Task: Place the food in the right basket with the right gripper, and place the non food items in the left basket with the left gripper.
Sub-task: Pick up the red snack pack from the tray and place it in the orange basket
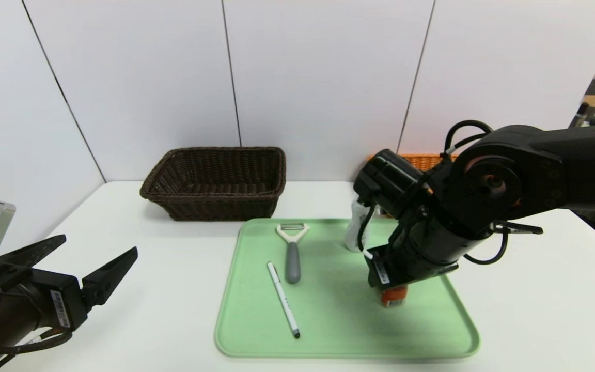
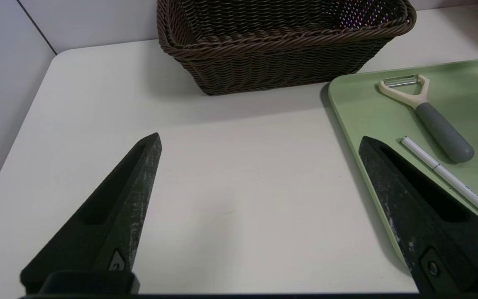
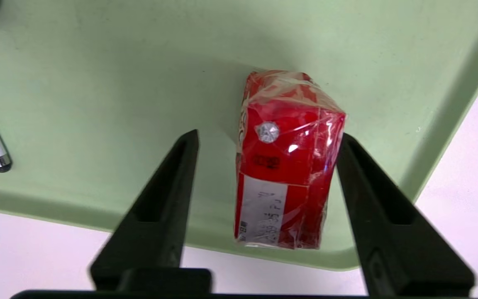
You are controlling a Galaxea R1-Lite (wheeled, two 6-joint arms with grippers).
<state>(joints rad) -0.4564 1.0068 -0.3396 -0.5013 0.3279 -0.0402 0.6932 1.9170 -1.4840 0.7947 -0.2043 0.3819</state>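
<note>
Fingers of the right gripper (image 3: 266, 139) straddle a red wrapped carton (image 3: 286, 162) on the green tray (image 3: 98, 74). One finger touches or nearly touches one long side of the carton; the other stands clearly apart from the opposite side, so nothing is clamped yet. The carton's long axis runs parallel to the fingers, its narrow width spanning the gap between them. Closing looks like the next move. Well off the tray, the left gripper (image 2: 259, 143) hangs idle with fingers spread wide, nearer the dark basket (image 2: 284, 41), peeler (image 2: 430, 116) and pen (image 2: 450, 178).

Two baskets (image 1: 215, 183), one tray (image 1: 256, 330), peeler (image 1: 292, 248), pen (image 1: 283, 299), carton (image 3: 286, 162).
</note>
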